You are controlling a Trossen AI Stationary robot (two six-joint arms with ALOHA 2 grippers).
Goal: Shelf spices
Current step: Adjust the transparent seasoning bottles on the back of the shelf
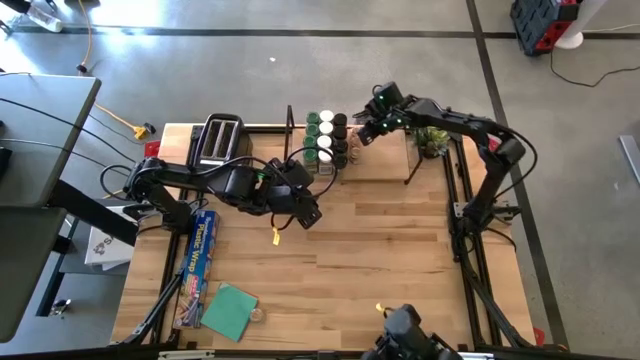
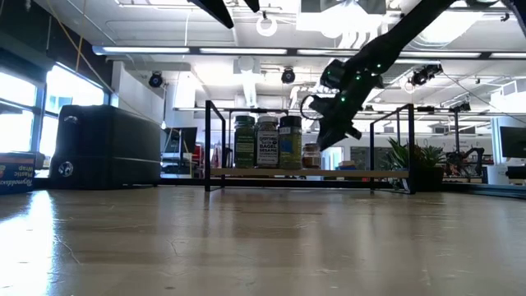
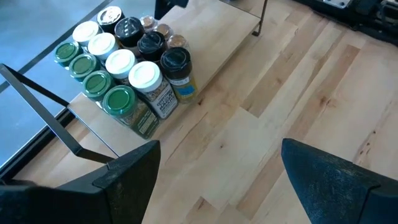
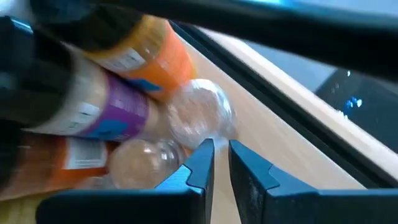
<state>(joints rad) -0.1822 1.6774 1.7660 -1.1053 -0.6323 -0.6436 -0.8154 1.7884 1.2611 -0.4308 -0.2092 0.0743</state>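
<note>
Nearest me, left tool (image 3: 217, 180) hangs wide open over bare tabletop (image 1: 380, 250), holding nothing. Spice jars (image 1: 326, 140) stand clustered at the shelf's (image 1: 375, 170) left end. Right tool (image 4: 221, 163), nearly closed and empty, sits beside them.

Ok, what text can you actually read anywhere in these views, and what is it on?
"Plastic Wrap": on the long blue box, seen in the high view.
"BAGEL": seemingly on the label of the middle spice jar at the front of the shelf, low view; the rest of that label is too small.
The other spice jars carry printed labels, all too small or blurred to read.
</note>
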